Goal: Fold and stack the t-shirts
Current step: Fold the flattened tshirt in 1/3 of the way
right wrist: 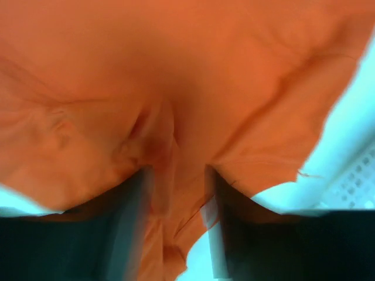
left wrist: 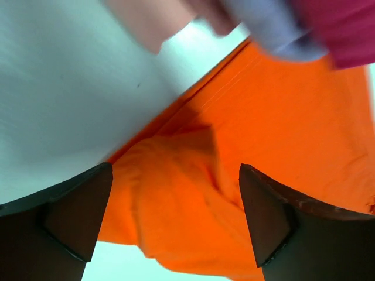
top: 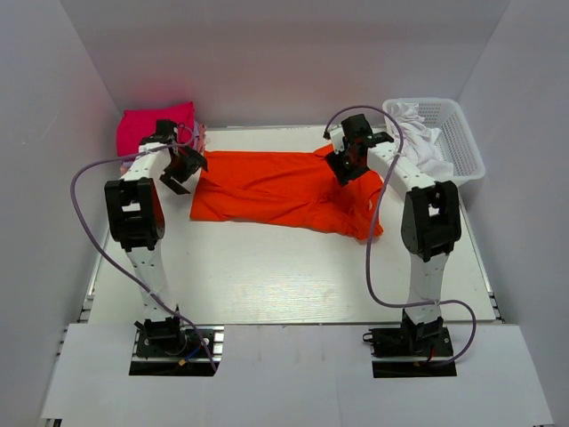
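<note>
My left end effector (left wrist: 176, 175) is released: its 2 dark fingers (left wrist: 76, 216) stand wide apart with nothing between them, hanging just above the left edge of the orange shirt (top: 267, 187). In the left wrist view that edge is folded over on itself and runs diagonally across the white desk (top: 284, 276).

My right end effector (right wrist: 176, 175) sits low over the right part of the same shirt, near its far edge. A ridge of orange cloth rises between its 2 fingers. The right wrist view is blurred, but they are half open, not clenched on it.

The orange shirt lies spread across the far half of the desk, stretched left to right between the 2 arms, wrinkled, with its right end bunched beside the right arm.

At the far left corner, just behind the left end effector, sits a stack of folded shirts with the magenta shirt (top: 151, 124) on top. The left wrist view also shows a lavender shirt (left wrist: 263, 23) and a pink shirt (left wrist: 146, 17) in that stack.

At the far right corner a white basket (top: 462, 133) holds white cloth (top: 418, 133).
</note>
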